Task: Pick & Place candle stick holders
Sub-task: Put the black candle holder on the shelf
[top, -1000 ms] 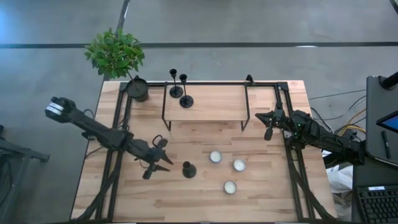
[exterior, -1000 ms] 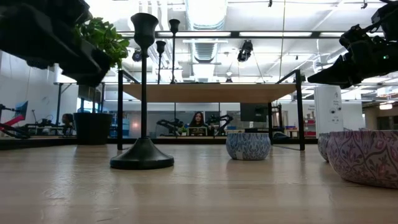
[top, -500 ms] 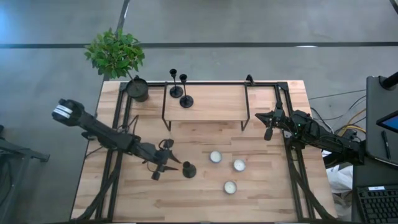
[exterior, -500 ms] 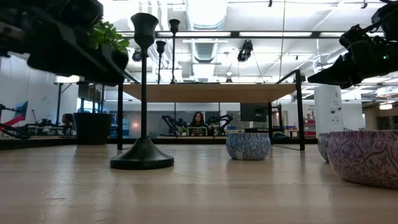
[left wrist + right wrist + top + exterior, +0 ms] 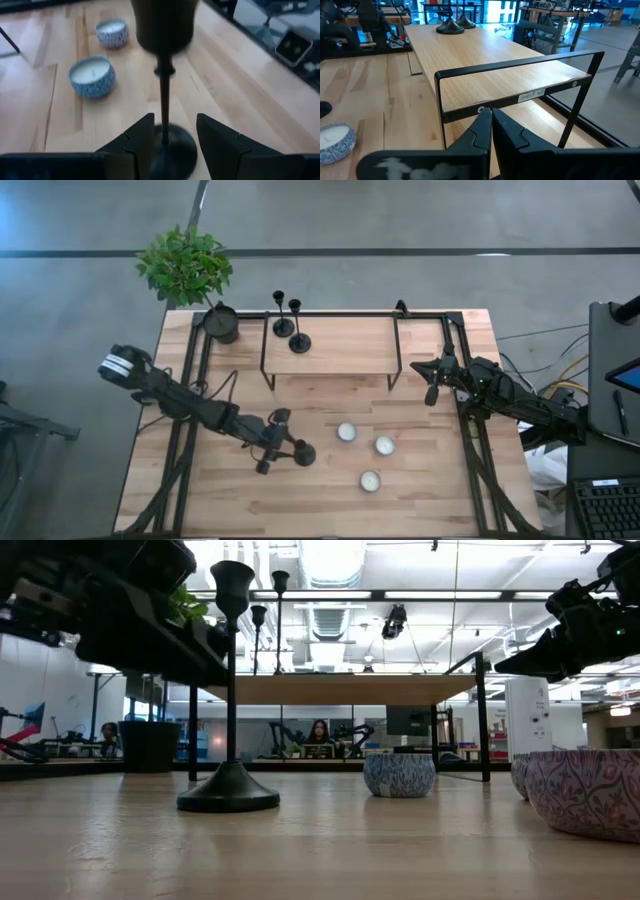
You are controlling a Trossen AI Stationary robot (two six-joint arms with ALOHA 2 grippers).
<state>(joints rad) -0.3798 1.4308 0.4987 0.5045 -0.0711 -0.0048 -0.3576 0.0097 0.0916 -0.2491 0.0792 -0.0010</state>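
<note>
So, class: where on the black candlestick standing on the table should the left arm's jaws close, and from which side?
On the candlestick's thin stem, well above the flared base, coming level from the left gripper's side. Its open jaws already straddle the upright stem.

matt black metal candlestick [image 5: 163, 90], pale wood-grain table [image 5: 320, 500], glossy patterned tealight cups [image 5: 92, 76]

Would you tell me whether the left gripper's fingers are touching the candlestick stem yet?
Apart: the left wrist view shows the left gripper open, bare gaps between each finger and the candlestick stem.
</note>
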